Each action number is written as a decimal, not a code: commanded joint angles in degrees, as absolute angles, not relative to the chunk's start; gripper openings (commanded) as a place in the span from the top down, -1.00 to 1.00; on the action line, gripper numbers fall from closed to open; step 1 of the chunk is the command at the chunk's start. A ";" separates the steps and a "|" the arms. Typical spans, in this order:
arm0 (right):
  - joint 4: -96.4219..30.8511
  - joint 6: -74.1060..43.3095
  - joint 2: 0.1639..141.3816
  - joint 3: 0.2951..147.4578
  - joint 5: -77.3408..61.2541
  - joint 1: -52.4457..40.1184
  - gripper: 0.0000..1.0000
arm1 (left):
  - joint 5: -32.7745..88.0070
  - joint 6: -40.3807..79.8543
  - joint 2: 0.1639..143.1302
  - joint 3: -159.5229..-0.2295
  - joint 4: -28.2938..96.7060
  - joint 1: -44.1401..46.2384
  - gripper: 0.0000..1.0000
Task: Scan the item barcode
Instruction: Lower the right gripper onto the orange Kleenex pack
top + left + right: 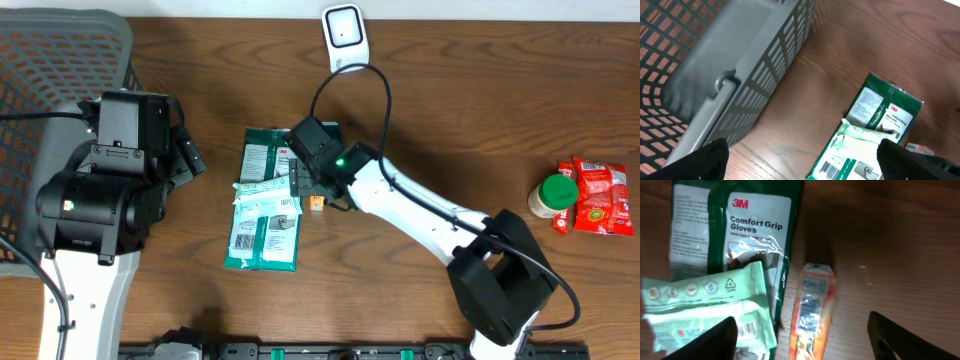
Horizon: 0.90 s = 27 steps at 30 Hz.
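Orange packet (812, 305) lies below right pincer (802, 325), jaws apart; left pincer (802, 150) apart too.

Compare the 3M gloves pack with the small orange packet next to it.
Colour: the 3M gloves pack is dark green with a white label; the orange packet is orange. Size: the gloves pack is far larger; the orange packet is slim. Cover: a pale green packet lies across the gloves pack; the orange packet is uncovered. Both lie flat on the wooden table, side by side.
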<state>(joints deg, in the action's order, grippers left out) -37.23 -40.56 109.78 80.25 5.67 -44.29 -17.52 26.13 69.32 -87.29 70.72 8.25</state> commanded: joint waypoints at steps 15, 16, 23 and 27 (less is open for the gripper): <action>-27.31 -36.14 108.20 69.32 11.11 -42.19 0.19 | -18.55 26.24 69.23 -87.61 70.91 7.99 -0.89; -28.27 -35.59 107.77 69.32 11.11 -41.39 0.21 | -18.55 26.24 69.23 -87.61 70.91 7.99 -0.89; -36.12 -30.98 103.55 69.32 11.09 -33.43 0.19 | -18.55 26.24 69.23 -87.61 70.94 7.99 -0.89; -39.64 -26.72 100.77 69.32 10.90 -28.21 0.12 | -18.52 26.24 69.23 -87.61 70.91 7.99 -0.89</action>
